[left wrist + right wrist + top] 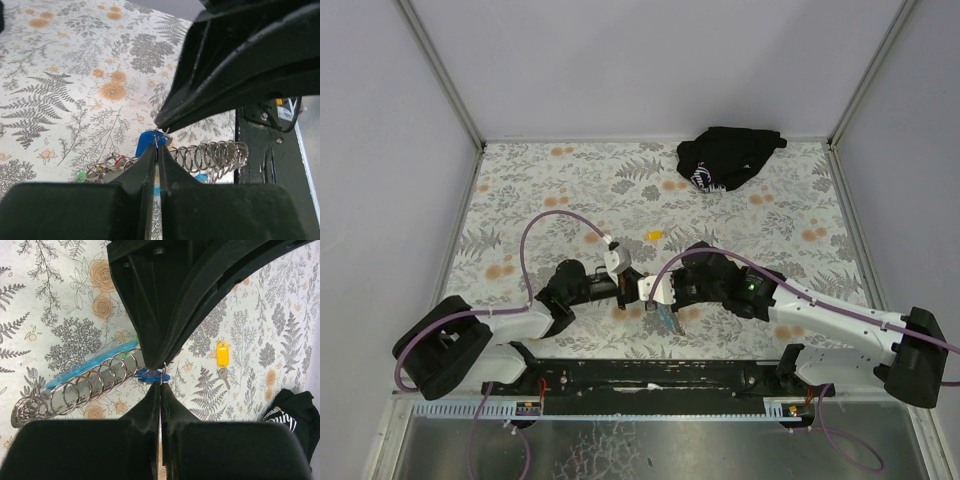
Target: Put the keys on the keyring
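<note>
Floral table (570, 190): L gripper (157, 148) & R gripper (161, 386) both clamped on keys (145, 143); 1 yellow-tag key (222, 356) nearby.

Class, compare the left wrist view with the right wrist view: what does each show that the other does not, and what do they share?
Only the left wrist view: a red tag, plus the black base plate. Only the right wrist view: a yellow-tagged key and the black cloth bundle. Both: the floral table cover, the coil of metal rings, the blue tag, and the shut left tool and right tool meeting tip to tip.
</note>
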Robot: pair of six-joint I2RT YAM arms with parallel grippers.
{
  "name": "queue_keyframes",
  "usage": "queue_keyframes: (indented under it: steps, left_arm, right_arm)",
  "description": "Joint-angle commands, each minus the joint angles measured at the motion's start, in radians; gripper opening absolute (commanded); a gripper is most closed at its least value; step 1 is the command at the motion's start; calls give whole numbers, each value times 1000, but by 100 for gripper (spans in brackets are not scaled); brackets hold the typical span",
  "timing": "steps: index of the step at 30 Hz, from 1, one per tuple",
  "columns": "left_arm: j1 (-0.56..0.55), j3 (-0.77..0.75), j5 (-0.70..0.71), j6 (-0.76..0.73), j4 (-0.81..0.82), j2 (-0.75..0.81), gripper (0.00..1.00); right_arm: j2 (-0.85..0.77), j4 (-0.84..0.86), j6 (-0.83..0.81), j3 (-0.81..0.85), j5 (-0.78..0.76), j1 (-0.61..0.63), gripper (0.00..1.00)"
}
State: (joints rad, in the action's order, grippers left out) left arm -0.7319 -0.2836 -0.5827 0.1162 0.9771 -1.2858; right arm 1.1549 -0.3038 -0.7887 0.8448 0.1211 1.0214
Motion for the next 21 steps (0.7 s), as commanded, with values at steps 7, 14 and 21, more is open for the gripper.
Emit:
queue_keyframes:
  steps: [7, 14, 21]
  left_arm:
    - [12, 84, 283, 259, 247, 35, 0]
    - [-6, 134, 407, 364, 410, -16, 0]
    - [-36, 165, 477, 420, 569, -90, 0]
  right_arm:
    - [-83, 178, 2, -136, 11, 8, 0]
    - [-82, 320, 12, -223, 57, 13, 0]
    - [-18, 412, 21, -251, 36, 21, 0]
